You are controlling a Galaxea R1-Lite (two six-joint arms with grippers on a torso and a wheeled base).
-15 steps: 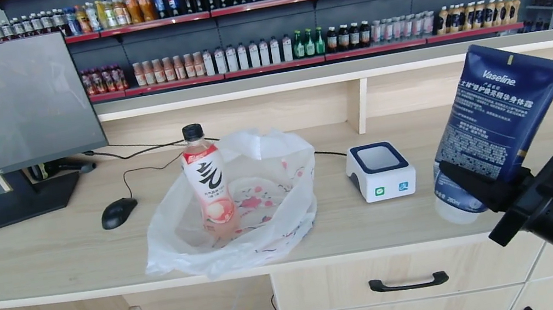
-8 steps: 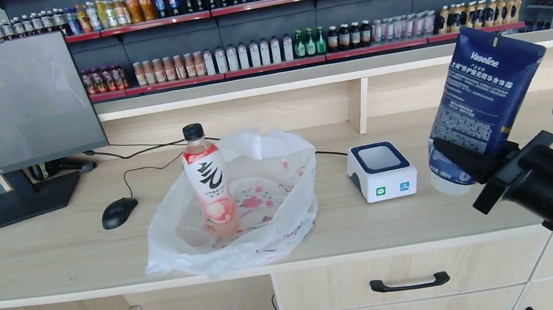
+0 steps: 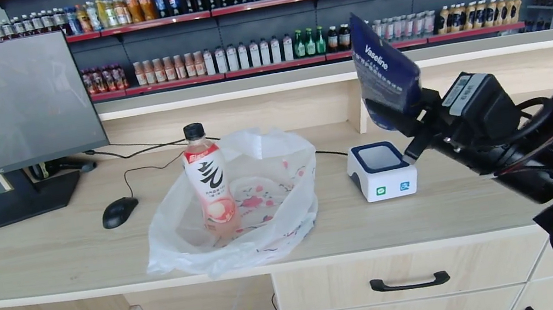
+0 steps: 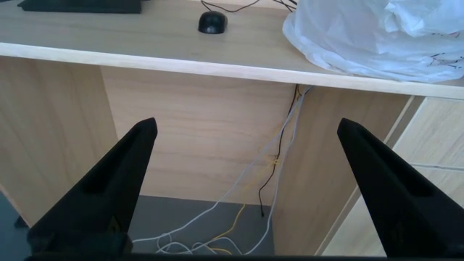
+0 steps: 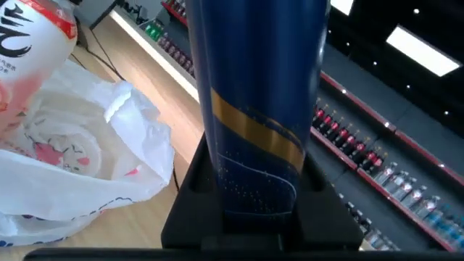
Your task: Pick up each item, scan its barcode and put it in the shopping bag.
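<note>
Right gripper [image 3: 400, 121] is clamped on the lower end of one blue tube [image 3: 384, 68], held upright above the scanner [image 3: 382, 171]. The tube looks light, soft and slick, so its firmer lower end seems the surest hold. Left of the scanner lies one bag [image 3: 289, 164] with one bottle [image 3: 209, 179] standing in it. Left gripper [image 4: 246, 181], jaws wide apart, hangs lower, well left of the scanner.

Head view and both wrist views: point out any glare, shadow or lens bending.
Head view: the counter front edge bows, a wide-lens bend; the monitor screen shows a pale sheen. Right wrist view: ceiling lights burn bright beyond the blue tube. Left wrist view: the left gripper fingers are dark silhouettes, the space under the counter shaded.
</note>
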